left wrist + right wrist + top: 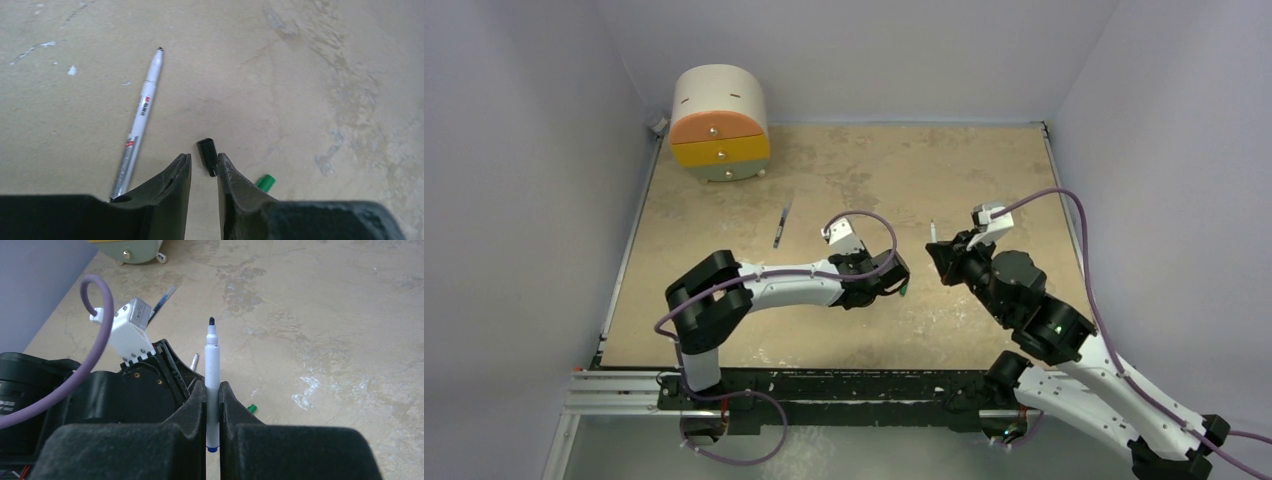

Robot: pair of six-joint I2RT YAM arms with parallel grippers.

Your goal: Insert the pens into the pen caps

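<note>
We take the table (984, 170) as our landmark: a tan, mottled top with pale scuffs and darker stains. At its far left corner we see a small round chest of drawers (720, 120). The chest is white on top, and its curved front is stacked in three bands: orange, yellow and pale green at the bottom, with small metal knobs. Just left of the chest, in the table's corner, sits a small white fitting (658, 125). Pale lilac walls (524, 200) rise from the table's left, far and right edges. A metal rail (614, 392) runs along its near edge.
</note>
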